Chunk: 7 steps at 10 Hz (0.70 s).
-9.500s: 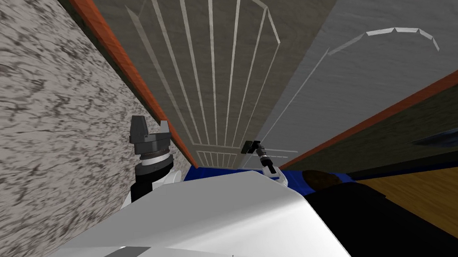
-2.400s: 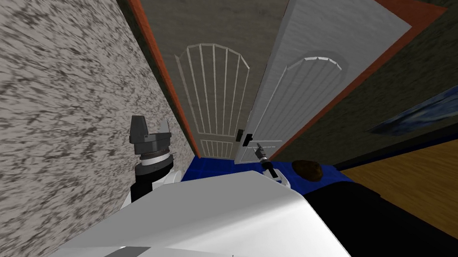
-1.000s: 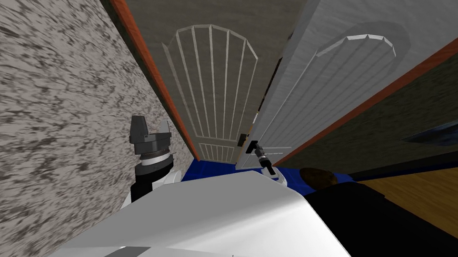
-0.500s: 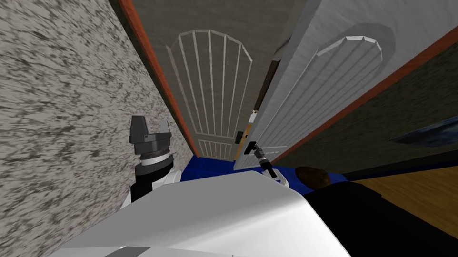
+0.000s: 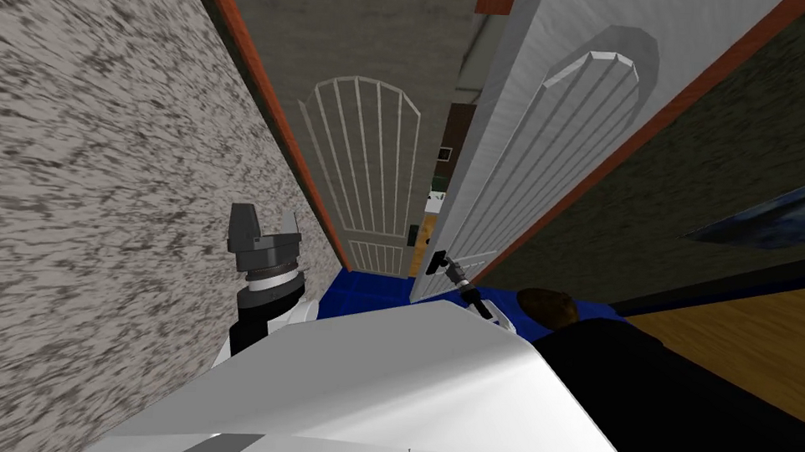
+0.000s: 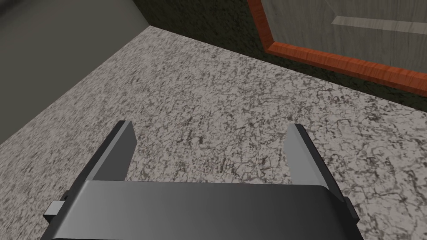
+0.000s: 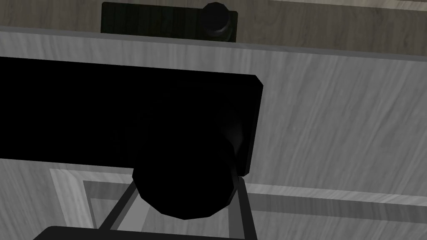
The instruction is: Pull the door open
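I am looking down at a speckled wall [image 5: 101,184] taking up the left of the head frame. Beside it is the door [image 5: 554,141], a pale grey panelled leaf running from lower centre to upper right, with an orange-brown frame [image 5: 657,130] along its far side. The door is standing ajar, and a narrow gap [image 5: 446,166] is showing between it and the darker leaf [image 5: 361,168] at centre. I am judging it a stiff, fairly heavy slab that will turn only on an arc about its hinged edge, so a straight tug would be fighting it. The left end effector [image 5: 267,223] is idling by the wall, left of centre, its fingers spread wide with nothing between them. The right end effector [image 5: 438,262] is working at the door's near edge, just below centre. In its wrist view its fingers [image 7: 244,200] are pressing either side of the black round knob [image 7: 183,187], which is standing out from a black plate [image 7: 125,112]. The knob is looking small and smooth, likely slippery for thin blades, so I am reckoning the hold belongs behind its bulge, close to the plate.
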Tool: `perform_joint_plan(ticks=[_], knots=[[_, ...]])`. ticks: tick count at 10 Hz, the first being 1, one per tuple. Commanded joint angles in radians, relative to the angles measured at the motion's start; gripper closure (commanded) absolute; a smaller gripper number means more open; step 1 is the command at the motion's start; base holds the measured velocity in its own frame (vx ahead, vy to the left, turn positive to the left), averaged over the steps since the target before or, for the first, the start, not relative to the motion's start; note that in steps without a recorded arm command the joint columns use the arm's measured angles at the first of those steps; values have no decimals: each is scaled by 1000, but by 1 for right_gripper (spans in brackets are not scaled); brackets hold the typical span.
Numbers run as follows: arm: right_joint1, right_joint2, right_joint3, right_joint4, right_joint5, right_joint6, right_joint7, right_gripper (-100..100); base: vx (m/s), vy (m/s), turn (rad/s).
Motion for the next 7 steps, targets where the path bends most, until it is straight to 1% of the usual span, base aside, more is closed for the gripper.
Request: perform_joint_plan(ticks=[1, 2, 3, 4, 7], knots=[[0, 0, 0, 0, 0, 0, 0, 100, -76, -45, 11], [16, -14, 8, 3, 4, -30, -14, 100, -137, -66, 150], [19, -18, 9, 4, 5, -38, -17, 100, -211, -78, 138], [26, -26, 12, 6, 7, -54, -24, 100, -186, -99, 112], [49, -52, 22, 13, 14, -108, -47, 100, -200, -98, 163]])
